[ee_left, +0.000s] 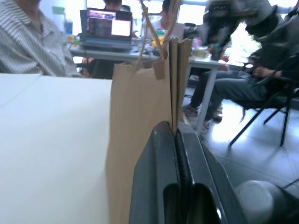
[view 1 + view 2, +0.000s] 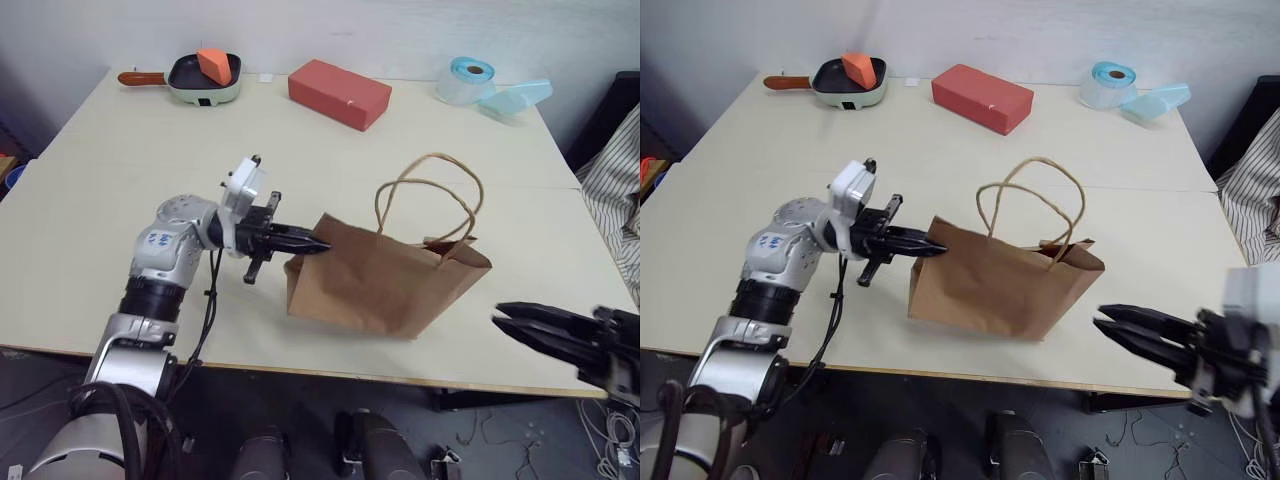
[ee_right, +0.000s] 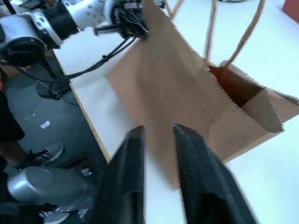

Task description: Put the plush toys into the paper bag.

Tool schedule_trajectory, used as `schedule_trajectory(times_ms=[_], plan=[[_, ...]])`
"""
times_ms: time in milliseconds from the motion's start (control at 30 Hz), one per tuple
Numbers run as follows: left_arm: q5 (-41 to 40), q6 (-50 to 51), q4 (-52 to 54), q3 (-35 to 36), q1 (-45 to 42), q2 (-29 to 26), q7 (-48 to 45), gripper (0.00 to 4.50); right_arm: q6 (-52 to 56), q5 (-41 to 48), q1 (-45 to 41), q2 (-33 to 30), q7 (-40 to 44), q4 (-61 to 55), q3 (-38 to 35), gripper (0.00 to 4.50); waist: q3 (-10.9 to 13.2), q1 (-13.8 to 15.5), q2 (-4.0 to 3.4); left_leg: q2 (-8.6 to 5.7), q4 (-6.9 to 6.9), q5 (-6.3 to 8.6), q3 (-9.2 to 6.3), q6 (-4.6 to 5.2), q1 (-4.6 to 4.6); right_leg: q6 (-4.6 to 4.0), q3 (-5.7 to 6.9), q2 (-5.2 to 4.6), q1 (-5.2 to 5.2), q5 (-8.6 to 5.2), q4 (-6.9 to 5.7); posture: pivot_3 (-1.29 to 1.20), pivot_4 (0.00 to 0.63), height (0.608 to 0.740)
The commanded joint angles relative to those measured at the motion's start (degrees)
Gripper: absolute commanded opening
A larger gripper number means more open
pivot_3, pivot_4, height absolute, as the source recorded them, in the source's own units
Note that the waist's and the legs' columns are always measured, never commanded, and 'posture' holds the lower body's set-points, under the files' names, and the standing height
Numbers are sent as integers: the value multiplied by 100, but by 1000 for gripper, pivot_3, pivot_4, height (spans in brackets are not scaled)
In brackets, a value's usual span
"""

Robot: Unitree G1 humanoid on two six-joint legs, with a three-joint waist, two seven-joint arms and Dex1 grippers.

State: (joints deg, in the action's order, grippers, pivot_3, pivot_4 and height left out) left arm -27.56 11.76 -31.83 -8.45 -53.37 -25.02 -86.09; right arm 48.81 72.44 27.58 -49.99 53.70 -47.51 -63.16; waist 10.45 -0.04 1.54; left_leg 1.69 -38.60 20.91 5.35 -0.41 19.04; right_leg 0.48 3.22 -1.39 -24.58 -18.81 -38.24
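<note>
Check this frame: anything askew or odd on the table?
The paper bag is tilted rather than standing square: the left gripper, shut, pinches its top corner, and the far end's rim is crumpled inward. The orange wedge block sitting in the small frying pan is also unusual. Nothing spilled.

silver arm (image 2: 160, 255), black cable, black jaws

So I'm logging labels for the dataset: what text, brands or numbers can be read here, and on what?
None can be read.
Small blue marks on the left arm's shell: too small to read.
Laptop screen behind the paper bag: blurred.
Red box: a pale spot, no legible letters.
</note>
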Motion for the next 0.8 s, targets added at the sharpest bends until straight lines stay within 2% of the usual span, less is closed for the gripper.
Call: schedule_trajectory(times_ms=[33,100,233,267,300,400,533,600,633,700,800], plan=[[358,-1135,-971,-435,-272,108,-641,0,-115,329,346,52,-184,-332,-495,2231,1,-23,5,1,4,0,4,0,-1,1,-3,2,0,0,2,0,150,740],[476,-1417,-1288,-514,-359,128,-641,0,-203,291,484,57,-259,-414,-443,2961,3,-22,8,1,15,0,5,-1,-1,1,-7,2,0,0,2,0,150,740],[684,-1146,-1085,-514,-171,-232,-629,883,-348,136,333,-174,-311,-211,-52,4312,4,-34,9,1,19,-1,5,-2,-4,1,-7,3,-7,0,3,0,150,740],[708,-997,-918,-482,-83,-419,-609,1196,-374,50,254,-280,-243,-86,58,4500,4,-34,9,2,19,-1,4,-3,-9,1,-7,2,-7,0,3,0,150,740],[724,-908,-819,-439,-20,-558,-601,1484,-392,7,187,-358,-236,-24,158,4500,4,-42,9,3,19,-1,4,-3,-10,1,-7,3,-7,0,3,0,150,740],[452,80,105,-44,342,-1499,-421,2399,-503,-400,-206,-803,214,660,503,4500,5,-109,10,5,20,-2,6,-4,-11,0,-10,2,-10,0,1,0,150,740],[-790,2561,1874,1131,992,-3405,-360,3646,-648,-1003,-734,-1555,1283,2058,683,4500,18,-196,30,11,17,-3,1,-7,2,-2,-9,2,-28,-1,-7,0,150,740],[-1330,3296,2425,1749,1419,-4078,-417,4245,-624,-1140,-1031,-1884,1678,2650,779,4500,17,-160,28,11,15,-3,2,-6,14,-3,-9,-1,-39,-1,-7,0,150,740],[-1550,3558,2641,2076,1649,-4354,-437,4442,-593,-1194,-1201,-2053,1884,2939,852,4500,15,-151,14,9,16,-2,0,-4,11,-3,-9,-4,-34,-2,0,0,150,740],[-1950,4043,2934,2727,2059,-4801,-482,4442,-598,-1285,-1612,-2398,2296,3546,1101,4500,18,-129,-6,5,13,1,-1,4,5,-3,-10,-9,-18,-2,9,0,150,740],[-2118,4115,3263,3268,2606,-4968,-338,4442,-719,-1432,-2335,-2670,2597,4191,1691,4500,19,-85,-9,4,7,4,-9,8,0,-3,-6,-10,-9,-2,14,0,150,740]])
